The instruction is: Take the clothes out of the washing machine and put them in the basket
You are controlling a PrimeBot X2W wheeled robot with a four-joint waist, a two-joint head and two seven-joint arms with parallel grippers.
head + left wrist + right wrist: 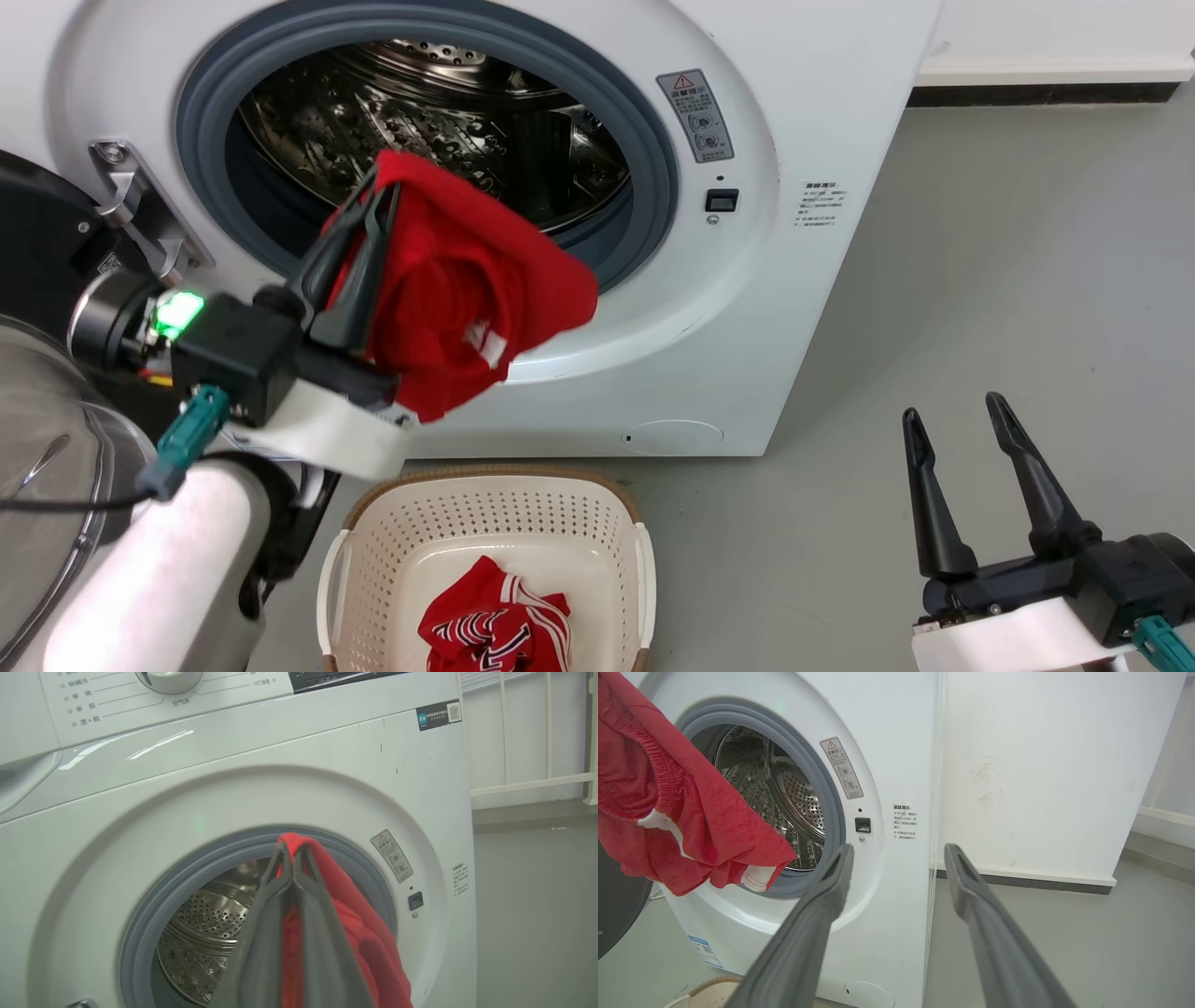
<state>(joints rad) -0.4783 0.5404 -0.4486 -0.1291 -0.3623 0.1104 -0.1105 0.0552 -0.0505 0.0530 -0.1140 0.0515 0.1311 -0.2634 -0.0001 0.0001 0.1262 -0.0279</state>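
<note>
So the left gripper [385,187] was clamped right down. Both long dark fingers were squeezed together on the top edge of the plain red fabric garment [467,280], and the left wrist view showed no gap between them. It held that piece up in the air in front of the lower middle part of the grey rubber-ringed round porthole [658,149].

The cloth hung in a bunched, folded lump to the right of the fingers, with a small white tag [492,347] poking out near its lower edge.

Behind it, on the large white front-loading washing machine [822,84], the perforated steel drum [420,103] was open to view, with the garment covering its lower middle. The black-rimmed glass door [37,233] stood swung out at the far left, next to the left forearm.

Nearer, on the grey floor [980,280], the small cream-white perforated plastic basket [485,523] with the brown woven-look rim sat just in front of the machine, below the hanging garment. The red jersey with white-and-dark striped trim [495,630] lay crumpled on its bottom. In the head view the left arm's pale wrist overlapped the basket's far left corner.

The right gripper [954,409] hung low at the near right over the floor. Its fingers were spread wide with nothing between them, well apart from the basket and both clothes.
</note>
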